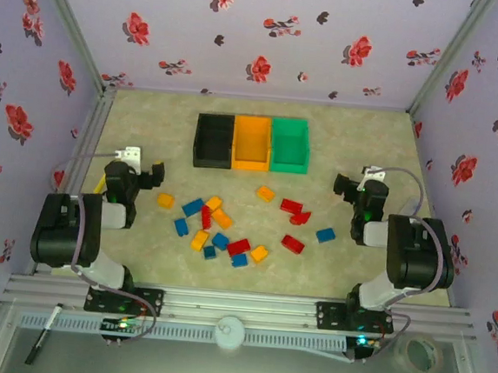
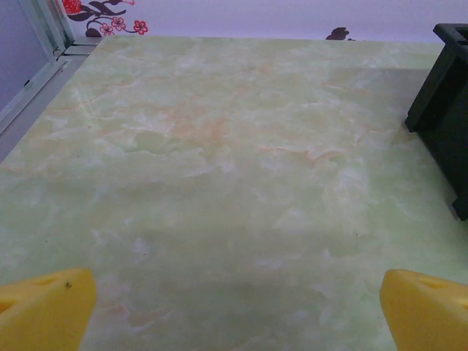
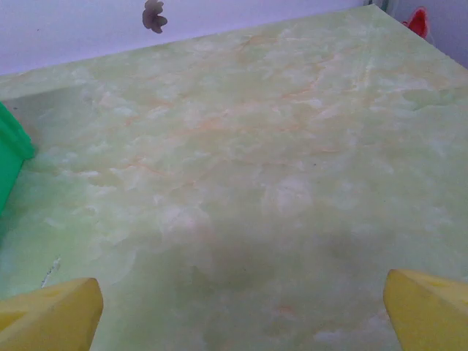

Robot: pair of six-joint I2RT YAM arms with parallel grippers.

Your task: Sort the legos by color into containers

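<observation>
Legos (image 1: 221, 240) lie loose on the counter (image 1: 150, 125), about 18 of them in red, blue and orange. None is in a bin, so I judge the sorting not yet begun.

The counter is pale green and marbled, with flowered panels around it. At its far middle stand the containers, 3 bins joined in a row: the black bin (image 1: 213, 140) on the left, the orange bin (image 1: 253, 141) in the middle and the green bin (image 1: 289, 144) on the right. All 3 are empty.

Of the 2 arms, the left end effector (image 1: 154, 176) is poised left of the pile and the right end effector (image 1: 346, 188) right of it. Both are spread wide and hold nothing. The left wrist view has yellow fingertips (image 2: 45, 307) at its lower corners with bare counter between them, and the right wrist view shows its own fingertips (image 3: 51, 311) the same way. Both point toward the far wall.

The pile lies between the arms and nearer their bases than either end effector, so a reach would have to turn inward and back. An orange brick (image 1: 166, 200) sits just beside the left end effector on its base side, long axis roughly across the counter. On the right, red bricks (image 1: 292, 206) lie inward and a blue brick (image 1: 325, 235) lies toward the base. Most of the pile is left of centre, so the left arm is nearer.
</observation>
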